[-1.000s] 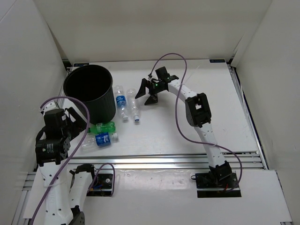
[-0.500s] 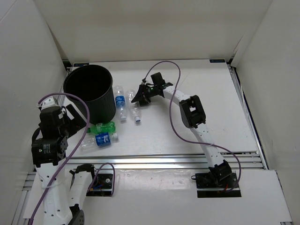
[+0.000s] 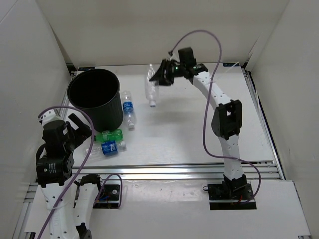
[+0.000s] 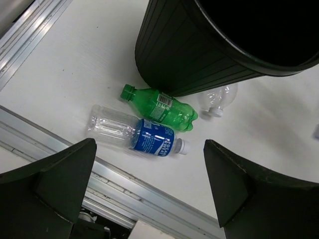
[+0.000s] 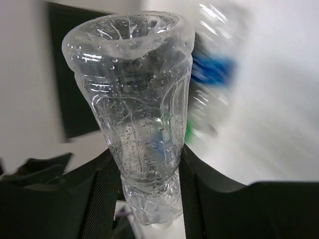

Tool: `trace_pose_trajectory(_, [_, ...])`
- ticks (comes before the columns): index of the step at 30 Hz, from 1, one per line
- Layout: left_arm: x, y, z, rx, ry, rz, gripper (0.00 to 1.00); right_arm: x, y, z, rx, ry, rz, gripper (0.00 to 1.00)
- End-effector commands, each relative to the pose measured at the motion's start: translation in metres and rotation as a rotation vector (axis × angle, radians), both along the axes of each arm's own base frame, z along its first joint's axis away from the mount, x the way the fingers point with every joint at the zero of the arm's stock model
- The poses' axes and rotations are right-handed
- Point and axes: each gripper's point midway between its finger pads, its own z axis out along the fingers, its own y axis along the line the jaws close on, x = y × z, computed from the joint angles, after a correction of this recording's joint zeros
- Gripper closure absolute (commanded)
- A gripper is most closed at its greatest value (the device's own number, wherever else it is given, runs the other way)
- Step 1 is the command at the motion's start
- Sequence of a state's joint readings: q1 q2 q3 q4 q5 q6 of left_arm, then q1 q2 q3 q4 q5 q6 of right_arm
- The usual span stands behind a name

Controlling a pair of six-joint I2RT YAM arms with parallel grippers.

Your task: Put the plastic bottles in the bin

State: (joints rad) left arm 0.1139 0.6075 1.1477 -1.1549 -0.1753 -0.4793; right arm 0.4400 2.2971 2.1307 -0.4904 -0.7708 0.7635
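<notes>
Top external view: the bin (image 3: 106, 112) stands at about 10 o'clock on the white desk (image 3: 189, 134), close to the left wall (image 3: 30, 64). Three bottles lie around its foot. The far blue-label bottle (image 3: 128, 108) lies against its wall at 4 o'clock. The green bottle (image 3: 108, 135) lies at 5 o'clock, close against the bin's base. The near blue-label bottle (image 3: 107, 148) lies just beside the green one on the 6 o'clock side, not far from the metal rail (image 3: 189, 172) that edges the desk. The left gripper (image 3: 80, 126) hangs at 7 o'clock of the bin, jaws spread wide; in the left wrist view both fingers frame the green and near blue-label bottles below. The right gripper (image 3: 159, 78) is up near 12 o'clock by the back wall (image 3: 149, 30), jaws clamped on the clear bottle (image 3: 150, 87), which hangs off the desk at 2 o'clock of the bin's rim. Only the far blue-label bottle lies between that bottle and the rim. The widest open stretch of desk runs from the middle toward 3 o'clock. The purple cable (image 3: 199, 36) arches over the right arm. Half a second earlier the right gripper was low over the desk at the clear bottle, which lay next to the far blue-label bottle; it has since risen and swung toward 12 o'clock with it. The other three bottles have not shifted.
</notes>
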Motion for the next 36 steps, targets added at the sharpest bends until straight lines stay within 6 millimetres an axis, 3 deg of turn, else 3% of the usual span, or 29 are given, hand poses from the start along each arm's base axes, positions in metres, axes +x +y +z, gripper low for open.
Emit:
trace_pose_trajectory(1, [0.009,-0.004,0.009,-0.034,-0.064,0.003,0.00,-0.008,0.033,0.144,0.190,-0.253,-0.041,0.78])
trace_pose_trajectory(2, [0.009,-0.004,0.009,-0.034,-0.064,0.003,0.00,-0.007,0.042,0.149,0.218,-0.252,-0.029,0.78])
trace_pose_trajectory(3, [0.011,-0.005,0.016,-0.031,-0.064,-0.009,0.00,-0.014,0.056,0.182,0.263,-0.332,-0.037,0.79])
trace_pose_trajectory(4, [0.012,-0.009,0.018,-0.033,-0.054,-0.032,0.00,-0.016,0.063,0.197,0.274,-0.397,-0.056,0.79])
trace_pose_trajectory(5, [0.012,-0.008,0.019,-0.022,-0.044,-0.031,0.00,-0.018,0.070,0.220,0.306,-0.493,-0.084,0.78])
trace_pose_trajectory(6, [0.010,-0.011,0.029,-0.022,-0.053,-0.045,0.00,-0.029,0.088,0.223,0.311,-0.545,-0.088,0.75])
trace_pose_trajectory(7, [0.009,-0.011,0.024,-0.026,0.000,-0.044,0.00,-0.020,0.089,0.246,0.312,-0.693,-0.193,0.67])
trace_pose_trajectory(9, [0.008,-0.015,0.037,-0.016,0.002,-0.072,0.00,-0.028,0.110,0.259,0.313,-0.797,-0.249,0.63])
trace_pose_trajectory(11, [0.009,-0.015,0.036,-0.008,0.064,-0.077,0.00,-0.021,0.128,0.267,0.350,-0.886,-0.294,0.60])
trace_pose_trajectory(12, [0.009,-0.010,0.049,0.015,0.051,-0.063,0.00,-0.024,0.139,0.270,0.356,-0.943,-0.316,0.58])
trace_pose_trajectory(13, [0.016,-0.011,0.050,0.034,0.072,-0.087,0.00,-0.020,0.150,0.262,0.354,-0.974,-0.333,0.58])
trace_pose_trajectory(15, [0.020,-0.012,0.055,0.044,0.074,-0.094,0.00,-0.023,0.160,0.272,0.393,-1.054,-0.380,0.58])
trace_pose_trajectory(17, [0.022,-0.014,0.062,0.053,0.071,-0.112,0.00,-0.012,0.161,0.265,0.373,-1.083,-0.424,0.53])
trace_pose_trajectory(19, [0.025,-0.021,0.064,0.048,0.070,-0.147,0.00,-0.009,0.160,0.263,0.363,-1.092,-0.436,0.00])
trace_pose_trajectory(20, [0.025,-0.021,0.064,0.048,0.070,-0.147,0.00,-0.016,0.161,0.270,0.371,-1.104,-0.431,0.00])
trace_pose_trajectory(21, [0.027,-0.024,0.065,0.048,0.061,-0.159,0.00,-0.033,0.147,0.302,0.382,-1.123,-0.407,0.00])
trace_pose_trajectory(24, [0.028,-0.022,0.068,0.061,0.038,-0.150,0.00,-0.056,0.100,0.359,0.390,-1.192,-0.436,0.00])
trace_pose_trajectory(25, [0.026,-0.020,0.070,0.066,0.028,-0.142,0.00,-0.080,0.052,0.411,0.433,-1.226,-0.521,0.00])
trace_pose_trajectory(26, [0.025,-0.018,0.075,0.072,0.002,-0.131,0.00,-0.054,0.025,0.398,0.359,-1.169,-0.633,0.00])
trace_pose_trajectory(28, [0.025,-0.014,0.078,0.077,-0.019,-0.103,0.00,-0.058,-0.029,0.416,0.381,-1.055,-0.725,0.00])
trace_pose_trajectory(29, [0.028,-0.015,0.074,0.065,-0.016,-0.095,0.00,-0.035,-0.062,0.408,0.347,-1.006,-0.789,0.00])
trace_pose_trajectory(31, [0.025,-0.011,0.077,0.055,-0.062,-0.059,0.00,-0.006,-0.088,0.359,0.322,-0.798,-0.732,0.00])
trace_pose_trajectory(32, [0.025,-0.011,0.076,0.044,-0.072,-0.051,0.00,0.002,-0.088,0.336,0.307,-0.724,-0.679,0.00])
trace_pose_trajectory(33, [0.021,-0.012,0.067,0.031,-0.072,-0.044,0.00,0.021,-0.081,0.294,0.261,-0.624,-0.617,0.04])
trace_pose_trajectory(34, [0.020,-0.011,0.063,0.011,-0.080,-0.020,0.00,0.027,-0.079,0.277,0.242,-0.557,-0.569,0.08])
trace_pose_trajectory(35, [0.021,-0.011,0.059,-0.004,-0.092,-0.010,0.00,0.035,-0.085,0.232,0.154,-0.398,-0.546,0.05])
trace_pose_trajectory(36, [0.022,-0.012,0.041,-0.014,-0.062,-0.003,0.00,0.038,-0.068,0.185,0.138,-0.256,-0.424,0.04])
